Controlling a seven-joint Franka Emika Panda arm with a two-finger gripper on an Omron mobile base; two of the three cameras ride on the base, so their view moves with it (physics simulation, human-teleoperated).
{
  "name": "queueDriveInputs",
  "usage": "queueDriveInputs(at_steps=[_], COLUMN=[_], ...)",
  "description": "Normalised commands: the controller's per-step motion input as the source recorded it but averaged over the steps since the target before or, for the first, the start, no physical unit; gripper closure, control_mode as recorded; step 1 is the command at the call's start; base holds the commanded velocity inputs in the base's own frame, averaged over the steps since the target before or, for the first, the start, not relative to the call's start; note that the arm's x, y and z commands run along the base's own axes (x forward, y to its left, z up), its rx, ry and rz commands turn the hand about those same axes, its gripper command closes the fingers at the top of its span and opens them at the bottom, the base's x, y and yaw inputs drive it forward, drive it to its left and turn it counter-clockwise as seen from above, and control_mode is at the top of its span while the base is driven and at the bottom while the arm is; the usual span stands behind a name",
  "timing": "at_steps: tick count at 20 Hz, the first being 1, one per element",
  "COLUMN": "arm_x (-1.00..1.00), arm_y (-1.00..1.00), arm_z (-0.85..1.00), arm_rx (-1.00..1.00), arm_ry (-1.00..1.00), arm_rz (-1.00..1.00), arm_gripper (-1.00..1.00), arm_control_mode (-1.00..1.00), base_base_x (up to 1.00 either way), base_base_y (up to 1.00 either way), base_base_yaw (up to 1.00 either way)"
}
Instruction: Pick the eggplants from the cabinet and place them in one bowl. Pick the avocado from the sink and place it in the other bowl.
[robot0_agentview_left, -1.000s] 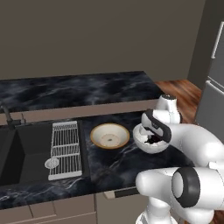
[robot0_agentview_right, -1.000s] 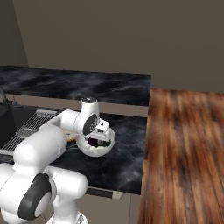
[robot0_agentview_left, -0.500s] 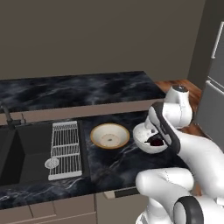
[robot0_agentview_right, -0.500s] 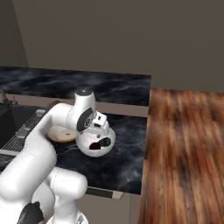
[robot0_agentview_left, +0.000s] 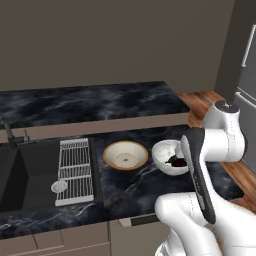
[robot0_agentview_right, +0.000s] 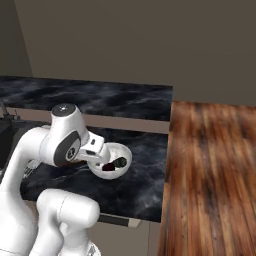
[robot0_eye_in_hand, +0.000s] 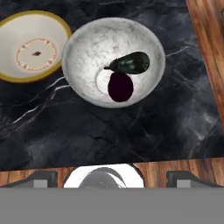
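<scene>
Over at the left end of the bench (robot0_agentview_left: 125, 107) sits the sink (robot0_agentview_left: 20, 172), dark and deep, and I can't make out the avocado in it from here, so that half of the job looks not yet started. Next along, the wire rack (robot0_agentview_left: 74, 170) lies flat over the right side of the basin, well clear of the action. Then the tan bowl (robot0_eye_in_hand: 30, 46), gold-rimmed and bare inside, presumably waiting for the avocado. Just beside it, almost rim to rim, the white bowl (robot0_eye_in_hand: 113, 61) near the bench's right edge holds two dark eggplants (robot0_eye_in_hand: 124, 76), one greenish-black lying across, one purple touching it below, both settled in the bottom. The gripper (robot0_eye_in_hand: 113, 177) has drawn back from that bowl with jaws spread wide and nothing between them, so the drop looks done. To the right the bench ends and wood floor (robot0_agentview_right: 210, 170) begins. Nothing blocks the way back toward the sink except the arm's own bulk.
</scene>
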Motion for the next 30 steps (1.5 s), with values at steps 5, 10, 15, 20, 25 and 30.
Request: queueDriveInputs(at_steps=[5, 10, 15, 20, 25, 30], arm_x=[-0.73, -0.47, -0.2, -0.12, 0.0, 0.0], arm_y=[0.03, 0.0, 0.0, 0.0, 0.0, 0.0], arm_z=[0.46, 0.07, 0.06, 0.0, 0.0, 0.0], arm_rx=[-0.02, 0.0, 0.01, 0.0, 0.0, 0.0], arm_ry=[0.11, 0.02, 0.02, 0.0, 0.0, 0.0], arm_rz=[0.01, 0.06, 0.01, 0.0, 0.0, 0.0], arm_gripper=[-1.0, -1.0, -1.0, -1.0, -1.0, -1.0], arm_control_mode=[-1.0, -1.0, -1.0, 1.0, 1.0, 1.0], base_base_x=[0.0, 0.0, 0.0, -0.35, -0.44, 0.03], base_base_y=[0.0, 0.0, 0.0, 0.11, 0.88, 1.0], base_base_yaw=[0.0, 0.0, 0.0, 0.0, 0.0, 0.0])
